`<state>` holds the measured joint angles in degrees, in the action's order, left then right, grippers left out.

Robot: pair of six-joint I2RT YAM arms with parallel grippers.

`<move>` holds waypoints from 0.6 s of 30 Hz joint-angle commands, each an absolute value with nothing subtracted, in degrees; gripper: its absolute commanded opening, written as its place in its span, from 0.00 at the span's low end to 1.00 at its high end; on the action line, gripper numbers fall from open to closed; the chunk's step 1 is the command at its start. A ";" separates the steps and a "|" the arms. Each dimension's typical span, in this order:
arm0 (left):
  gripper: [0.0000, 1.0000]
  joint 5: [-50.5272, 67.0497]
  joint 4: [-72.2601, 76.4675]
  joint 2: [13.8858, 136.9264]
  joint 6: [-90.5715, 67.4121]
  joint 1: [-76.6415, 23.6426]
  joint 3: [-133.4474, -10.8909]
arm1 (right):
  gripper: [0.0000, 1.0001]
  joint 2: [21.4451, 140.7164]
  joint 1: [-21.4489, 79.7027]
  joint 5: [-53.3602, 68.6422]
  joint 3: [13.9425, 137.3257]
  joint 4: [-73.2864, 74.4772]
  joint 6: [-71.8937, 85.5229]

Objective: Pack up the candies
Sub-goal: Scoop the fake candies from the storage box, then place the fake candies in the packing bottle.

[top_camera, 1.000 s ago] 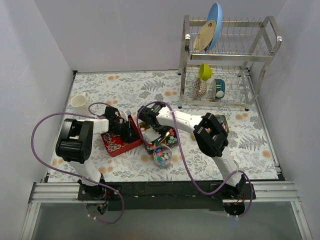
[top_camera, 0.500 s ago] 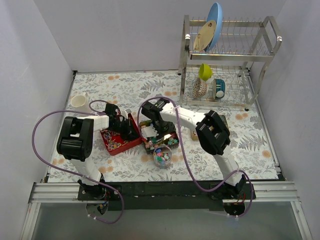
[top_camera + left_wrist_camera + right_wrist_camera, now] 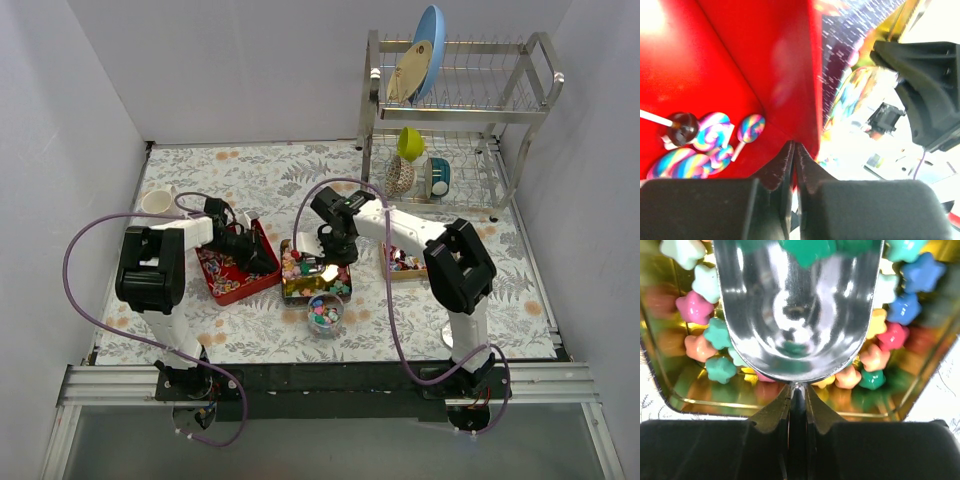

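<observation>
Still over the gold tin [image 3: 715,401] now, with the right hand [image 3: 797,392] clamped on the scoop [image 3: 795,315] and its bowl down among the star-shaped candies [image 3: 692,307], so probably going in for another load. Nudged the red tin [image 3: 765,50] a bit left too, with the left hand [image 3: 792,150] pinched shut on its wall, swirly lollipops [image 3: 751,127] and a dark brown one inside. Already got a mixed heap in the cup.
</observation>
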<state>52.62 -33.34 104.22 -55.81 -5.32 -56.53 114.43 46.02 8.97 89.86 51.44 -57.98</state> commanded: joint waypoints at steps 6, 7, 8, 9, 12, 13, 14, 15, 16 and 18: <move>0.23 60.73 -45.96 103.89 -47.64 -4.05 -65.38 | 0.01 103.46 42.98 17.93 81.22 43.33 -57.92; 0.24 62.04 -46.92 103.80 -47.46 -3.78 -66.00 | 0.01 102.75 42.72 18.10 80.51 42.37 -57.75; 0.25 62.75 -47.37 103.71 -47.11 -3.26 -66.53 | 0.01 101.96 42.28 18.63 78.94 41.93 -57.66; 0.27 63.54 -47.81 103.71 -46.41 -2.99 -67.84 | 0.01 100.39 41.49 18.89 78.40 41.66 -57.66; 0.30 65.48 -49.83 104.06 -44.74 -2.20 -69.60 | 0.01 98.27 40.09 18.81 78.04 41.74 -57.66; 0.32 65.65 -50.44 104.06 -44.04 -2.20 -70.39 | 0.01 97.83 39.90 18.29 78.48 42.27 -57.74; 0.32 66.00 -50.45 104.06 -43.69 -2.02 -70.66 | 0.01 97.30 39.47 18.11 78.92 43.49 -57.83; 0.33 66.09 -50.54 103.89 -43.16 -2.02 -70.75 | 0.01 96.16 38.85 17.84 80.06 44.46 -58.53; 0.33 65.92 -50.54 103.80 -42.63 -1.93 -71.01 | 0.01 95.72 38.67 17.23 80.68 45.69 -59.14; 0.34 64.43 -49.84 103.01 -42.63 -1.93 -70.84 | 0.01 93.97 38.58 16.44 82.17 49.82 -61.51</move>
<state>63.07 -48.40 104.68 -45.25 -2.15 -69.45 98.72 39.29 16.27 78.26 44.93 -58.48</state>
